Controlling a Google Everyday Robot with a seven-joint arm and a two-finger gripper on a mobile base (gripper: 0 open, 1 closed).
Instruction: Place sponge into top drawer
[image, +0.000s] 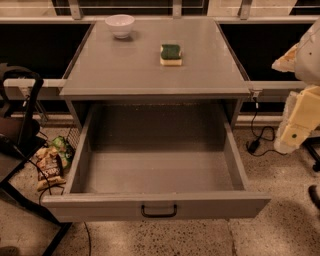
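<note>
The sponge (171, 54), pale yellow with a dark green top face, lies on the grey cabinet top (150, 70), right of its middle and toward the back. The top drawer (155, 172) is pulled wide open below it and is empty inside; its front panel carries a black bar handle (159, 211). My gripper (295, 131), with the pale yellow and white arm, hangs at the far right edge of the view. It is beside the cabinet, well away from the sponge and outside the drawer.
A white bowl (120, 25) stands at the back left of the cabinet top. Snack bags (50, 167) lie on the floor to the left, beside a black frame (25, 115). A black cable (255, 142) lies on the floor at the right.
</note>
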